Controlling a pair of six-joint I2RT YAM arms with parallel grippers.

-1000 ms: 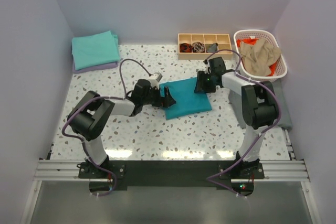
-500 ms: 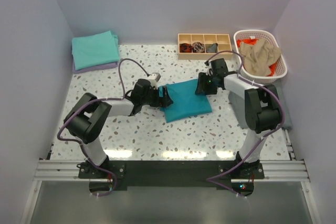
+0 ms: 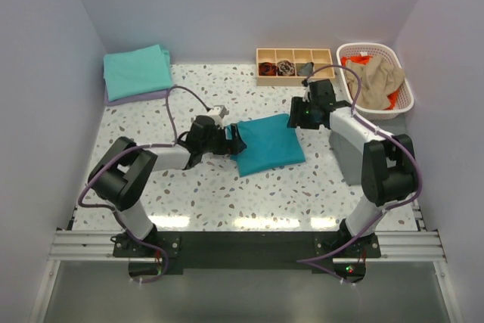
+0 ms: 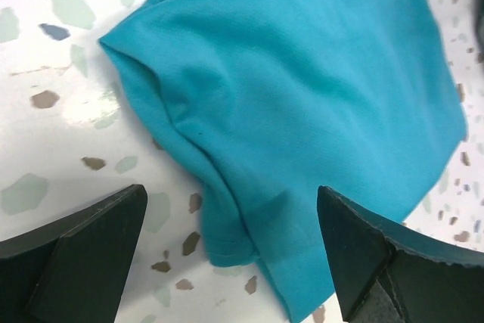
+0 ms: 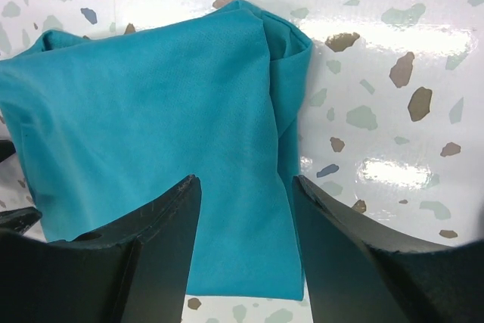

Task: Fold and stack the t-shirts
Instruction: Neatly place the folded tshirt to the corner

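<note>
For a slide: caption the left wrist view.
Open left gripper framing a corner of the teal t-shirt on speckled table.

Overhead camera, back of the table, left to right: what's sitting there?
Folded aqua-green t-shirt lying on a lavender t-shirt → small wooden four-compartment tray → white plastic lattice basket holding a tan t-shirt and an orange t-shirt.

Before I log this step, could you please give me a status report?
Left gripper open at left edge of teal shirt. Right gripper open at its far right corner. Shirt folded, flat on table. Nothing on it.
</note>
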